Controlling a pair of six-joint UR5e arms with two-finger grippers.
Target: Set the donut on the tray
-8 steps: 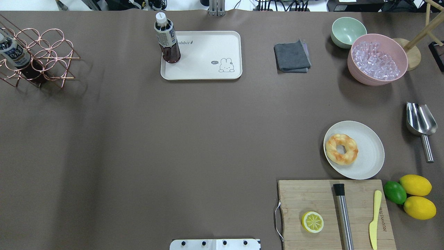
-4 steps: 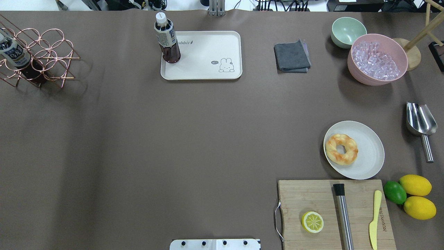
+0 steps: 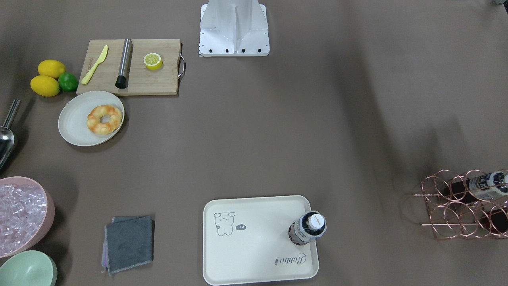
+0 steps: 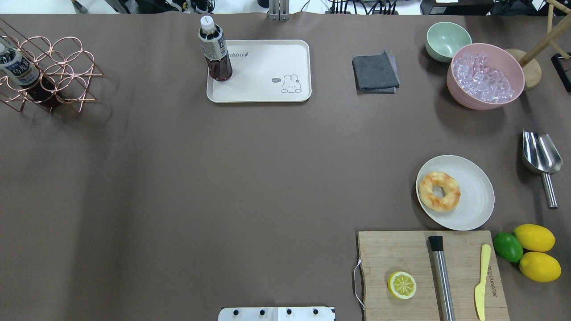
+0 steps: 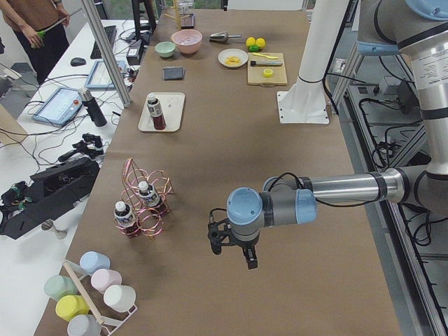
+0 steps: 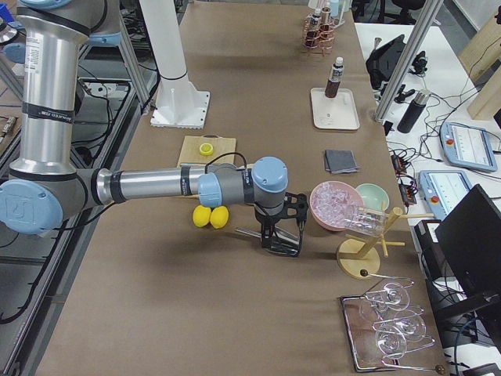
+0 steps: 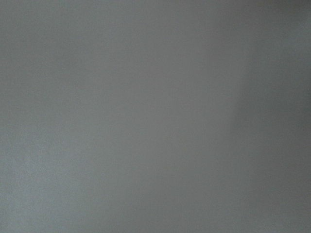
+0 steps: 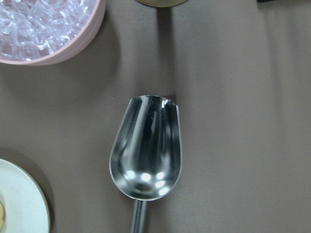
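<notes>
Donut (image 4: 427, 192) lies on plate (image 4: 478, 196), well apart from tray (image 4: 263, 73)

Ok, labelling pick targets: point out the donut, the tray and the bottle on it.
donut (image 4: 426, 189): overhead view, left side of its ring
tray (image 4: 263, 71): overhead view, bare middle of its floor
bottle (image 4: 213, 45): overhead view, its label

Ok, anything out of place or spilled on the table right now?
Nothing spilled or tipped. The one oddity: a bottle stands upright at one end of the tray, most of it free for the donut.
</notes>
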